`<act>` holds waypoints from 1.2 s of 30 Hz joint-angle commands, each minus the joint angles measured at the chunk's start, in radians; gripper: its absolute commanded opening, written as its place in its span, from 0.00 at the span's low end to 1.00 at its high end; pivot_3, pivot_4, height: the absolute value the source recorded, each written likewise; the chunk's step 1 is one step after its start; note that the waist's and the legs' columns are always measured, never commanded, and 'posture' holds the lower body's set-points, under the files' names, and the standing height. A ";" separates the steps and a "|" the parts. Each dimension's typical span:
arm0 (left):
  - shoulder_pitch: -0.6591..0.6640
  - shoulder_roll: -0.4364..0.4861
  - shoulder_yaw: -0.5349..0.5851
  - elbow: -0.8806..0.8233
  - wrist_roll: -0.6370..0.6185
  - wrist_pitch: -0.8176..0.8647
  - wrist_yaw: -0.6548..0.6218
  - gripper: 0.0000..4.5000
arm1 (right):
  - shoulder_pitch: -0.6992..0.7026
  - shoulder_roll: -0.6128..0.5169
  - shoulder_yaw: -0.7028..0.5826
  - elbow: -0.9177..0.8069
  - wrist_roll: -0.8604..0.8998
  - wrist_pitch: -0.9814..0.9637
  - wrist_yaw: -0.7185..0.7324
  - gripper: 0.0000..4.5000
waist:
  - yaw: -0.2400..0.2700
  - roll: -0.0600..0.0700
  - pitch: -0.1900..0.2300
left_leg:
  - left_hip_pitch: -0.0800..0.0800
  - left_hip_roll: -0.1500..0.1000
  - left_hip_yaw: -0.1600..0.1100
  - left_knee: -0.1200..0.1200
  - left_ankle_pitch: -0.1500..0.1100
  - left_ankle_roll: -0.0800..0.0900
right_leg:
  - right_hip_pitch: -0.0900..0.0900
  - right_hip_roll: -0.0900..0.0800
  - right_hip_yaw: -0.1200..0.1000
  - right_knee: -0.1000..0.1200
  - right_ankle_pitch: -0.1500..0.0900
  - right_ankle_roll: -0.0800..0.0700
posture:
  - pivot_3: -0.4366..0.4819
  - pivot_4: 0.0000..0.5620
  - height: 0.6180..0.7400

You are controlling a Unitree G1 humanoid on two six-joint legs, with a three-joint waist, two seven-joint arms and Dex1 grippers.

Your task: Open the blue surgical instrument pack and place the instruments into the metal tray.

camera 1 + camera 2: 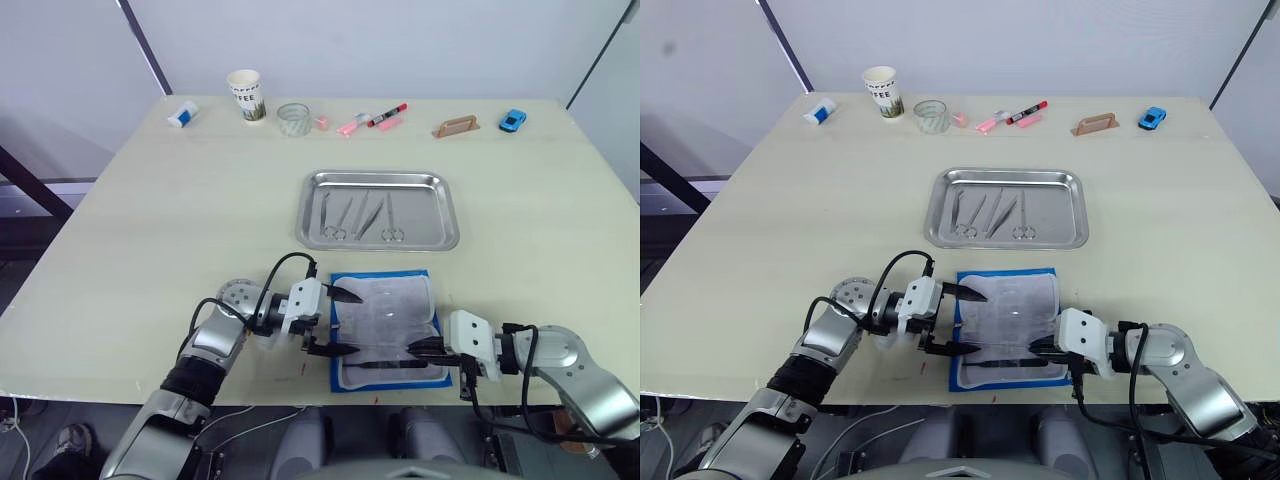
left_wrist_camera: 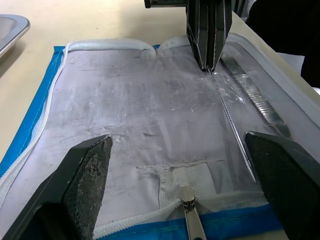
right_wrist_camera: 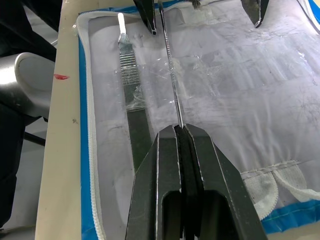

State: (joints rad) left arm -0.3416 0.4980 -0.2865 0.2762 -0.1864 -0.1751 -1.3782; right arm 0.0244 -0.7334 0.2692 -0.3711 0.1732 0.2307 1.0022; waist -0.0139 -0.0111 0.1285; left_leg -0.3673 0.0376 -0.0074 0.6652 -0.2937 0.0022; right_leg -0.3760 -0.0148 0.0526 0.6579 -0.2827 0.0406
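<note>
Pinched between the pressed-together fingers of the right gripper (image 3: pixel 181 131) was one end of a thin metal probe (image 3: pixel 170 65), a slim rod lying on the clear plastic insert of the blue surgical instrument pack (image 1: pixel 385 328). Its long axis ran straight away from that gripper, across the pack toward the left gripper (image 1: pixel 333 322), which hovered at the opposite edge with its fingers spread wide over the zipper pull (image 2: pixel 191 212), holding nothing. Just beside the probe, on the side nearer the counter's (image 1: pixel 180 220) front edge, lay a flat scalpel handle (image 3: pixel 131 75), roughly parallel to it and untouched.

That pack lay unzipped and flat on the counter near the robot, its blue border showing around the whitish insert. Directly beyond it, near but apart, sat the metal tray (image 1: pixel 450 215), already holding five instruments (image 1: pixel 360 215): ring-handled scissors or clamps and tweezers laid side by side, their lengths running from the tray's near rim toward its far one.

My judgement: the right arm had the better claim on the probe, since it already gripped the end. From that grip the tray lay forward and slightly to the robot's left. Because the probe lay crosswise to the instruments in the tray, it would likely want a turn before being set down.
</note>
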 commanded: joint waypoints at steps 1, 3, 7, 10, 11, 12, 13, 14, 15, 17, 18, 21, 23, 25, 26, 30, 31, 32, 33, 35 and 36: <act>0.033 0.006 -0.031 0.058 0.037 0.015 0.003 1.00 | -0.003 -0.003 0.001 0.025 -0.026 0.023 -0.020 0.01 | 0.000 0.000 0.000 | 0.000 0.000 0.000 0.000 0.000 0.000 | 0.000 0.000 0.000 0.000 0.000 0.000 | 0.48 0.27 1.00; 0.035 0.007 -0.031 0.058 0.037 0.014 0.002 1.00 | -0.004 -0.011 -0.011 0.012 -0.018 0.031 -0.018 0.01 | 0.000 0.000 0.000 | 0.000 0.000 0.000 0.000 0.000 0.000 | 0.000 0.000 0.000 0.000 0.000 0.000 | 0.48 0.27 1.00; 0.038 0.007 -0.033 0.053 0.038 0.017 0.005 1.00 | -0.019 -0.043 -0.041 -0.044 0.010 0.080 -0.001 0.01 | 0.001 0.001 0.000 | 0.000 0.000 0.000 0.000 0.000 0.000 | 0.000 0.000 0.000 0.000 0.000 0.000 | 0.48 0.27 1.00; 0.035 0.001 -0.040 0.038 0.041 0.032 0.013 1.00 | -0.046 -0.074 -0.049 -0.117 0.036 0.162 0.007 0.01 | 0.001 0.001 0.000 | 0.000 0.000 0.000 0.000 0.000 0.000 | 0.000 0.000 0.000 0.000 0.000 0.000 | 0.48 0.27 1.00; 0.034 -0.001 -0.042 0.036 0.041 0.035 0.015 1.00 | -0.057 -0.079 -0.049 -0.138 0.043 0.191 0.002 0.01 | 0.002 0.001 0.000 | -0.001 0.000 0.000 0.000 0.000 0.000 | 0.000 0.000 0.000 0.000 0.000 0.000 | 0.48 0.27 1.00; 0.035 -0.001 -0.044 0.035 0.042 0.036 0.017 1.00 | -0.068 -0.088 -0.044 -0.159 0.046 0.219 0.003 0.01 | 0.002 0.001 0.000 | -0.001 0.000 0.000 0.000 0.000 0.000 | 0.000 -0.001 0.000 0.000 0.000 0.000 | 0.48 0.27 1.00; 0.035 -0.003 -0.047 0.036 0.044 0.036 0.020 1.00 | -0.077 -0.098 -0.039 -0.178 0.046 0.244 0.003 0.01 | 0.002 0.001 0.000 | -0.001 0.000 0.000 0.000 0.000 0.000 | 0.000 0.000 0.000 0.000 0.000 0.000 | 0.48 0.27 1.00; 0.033 -0.006 -0.050 0.038 0.046 0.036 0.023 1.00 | -0.086 -0.105 -0.035 -0.194 0.045 0.272 0.000 0.01 | 0.002 0.001 0.000 | -0.001 0.000 0.000 0.000 0.000 0.000 | 0.000 -0.001 0.000 0.000 0.000 0.000 | 0.48 0.27 1.00; 0.031 -0.011 -0.053 0.042 0.049 0.036 0.026 1.00 | -0.094 -0.112 -0.033 -0.208 0.048 0.296 0.001 0.01 | 0.003 0.001 0.000 | -0.001 0.000 0.000 0.000 0.000 0.000 | 0.000 -0.001 0.000 0.000 0.000 0.000 | 0.48 0.27 1.00; 0.023 -0.021 -0.060 0.055 0.057 0.036 0.033 1.00 | -0.118 -0.130 -0.035 -0.238 0.059 0.343 0.008 0.01 | 0.005 0.001 0.000 | -0.001 -0.001 0.000 0.000 0.000 0.000 | 0.000 -0.001 0.000 0.000 0.000 0.000 | 0.48 0.27 1.00; 0.019 -0.026 -0.063 0.063 0.062 0.035 0.036 1.00 | -0.129 -0.141 -0.040 -0.253 0.067 0.366 0.013 0.01 | 0.007 0.001 0.000 | -0.001 -0.001 0.000 0.001 0.000 0.000 | 0.000 -0.001 0.000 0.000 0.000 0.000 | 0.48 0.27 1.00; 0.015 -0.033 -0.067 0.075 0.068 0.031 0.040 1.00 | -0.157 -0.171 -0.055 -0.282 0.086 0.419 0.022 0.01 | 0.012 0.002 0.000 | -0.002 -0.001 -0.001 0.002 0.000 0.000 | 0.000 -0.002 -0.001 0.000 0.000 0.000 | 0.48 0.27 1.00; 0.019 -0.032 -0.068 0.074 0.071 0.030 0.041 1.00 | -0.169 -0.187 -0.065 -0.293 0.101 0.439 0.025 0.01 | 0.015 0.002 0.000 | -0.002 -0.001 -0.001 0.002 0.000 0.000 | 0.000 -0.002 -0.001 0.000 0.000 0.000 | 0.48 0.27 1.00; 0.024 -0.030 -0.068 0.068 0.071 0.030 0.041 1.00 | -0.176 -0.201 -0.078 -0.300 0.118 0.454 0.028 0.01 | 0.016 0.002 0.000 | -0.002 -0.001 -0.001 0.002 0.000 0.000 | 0.000 -0.002 -0.001 0.000 0.000 0.000 | 0.48 0.27 1.00; 0.027 -0.028 -0.068 0.063 0.071 0.031 0.041 1.00 | -0.177 -0.208 -0.084 -0.302 0.124 0.458 0.028 0.01 | 0.017 0.002 0.000 | -0.002 -0.001 -0.001 0.002 0.000 0.000 | 0.000 -0.002 -0.001 0.000 0.000 0.000 | 0.48 0.27 1.00; 0.034 -0.021 -0.069 0.044 0.069 0.039 0.039 1.00 | -0.170 -0.242 -0.115 -0.303 0.142 0.465 0.032 0.01 | 0.018 0.002 0.000 | -0.002 -0.001 0.000 0.002 0.000 0.000 | 0.000 -0.002 -0.001 0.000 0.000 0.000 | 0.48 0.27 1.00; 0.036 -0.019 -0.069 0.040 0.069 0.041 0.039 1.00 | -0.168 -0.249 -0.121 -0.302 0.145 0.463 0.033 0.01 | 0.018 0.002 0.000 | -0.002 -0.001 0.000 0.002 0.000 0.000 | 0.000 -0.002 -0.001 0.000 0.000 0.000 | 0.48 0.27 1.00; 0.038 -0.017 -0.069 0.034 0.068 0.043 0.039 1.00 | -0.165 -0.257 -0.127 -0.300 0.147 0.458 0.035 0.01 | 0.018 0.002 0.000 | -0.002 -0.001 0.000 0.002 0.000 0.000 | 0.000 -0.002 -0.001 0.000 0.000 0.000 | 0.48 0.27 1.00; 0.040 -0.016 -0.070 0.030 0.068 0.044 0.040 1.00 | -0.163 -0.263 -0.133 -0.299 0.150 0.455 0.037 0.01 | 0.018 0.002 0.000 | -0.002 -0.001 0.000 0.002 0.000 0.000 | 0.000 -0.002 -0.001 0.000 0.000 0.000 | 0.48 0.27 1.00; 0.048 -0.006 -0.067 0.020 0.064 0.045 0.036 1.00 | -0.160 -0.275 -0.145 -0.299 0.158 0.453 0.039 0.01 | 0.017 0.002 0.000 | -0.002 -0.001 0.000 0.002 0.000 0.000 | 0.000 -0.002 -0.001 0.000 0.000 0.000 | 0.48 0.27 1.00; 0.053 0.001 -0.064 0.015 0.061 0.043 0.033 1.00 | -0.155 -0.284 -0.155 -0.298 0.161 0.451 0.042 0.01 | 0.017 0.002 0.000 | -0.002 -0.001 -0.001 0.002 0.000 0.000 | 0.000 -0.002 -0.001 0.000 0.000 0.000 | 0.48 0.27 1.00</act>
State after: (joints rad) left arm -0.3427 0.4746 -0.3122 0.2595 -0.1649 -0.1543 -1.3361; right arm -0.1326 -0.9869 0.1842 -0.6404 0.3223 0.6953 1.0412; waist 0.0033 -0.0095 0.1289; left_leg -0.3697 0.0368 -0.0078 0.6671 -0.2938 0.0023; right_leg -0.3764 -0.0165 0.0518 0.6574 -0.2827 0.0410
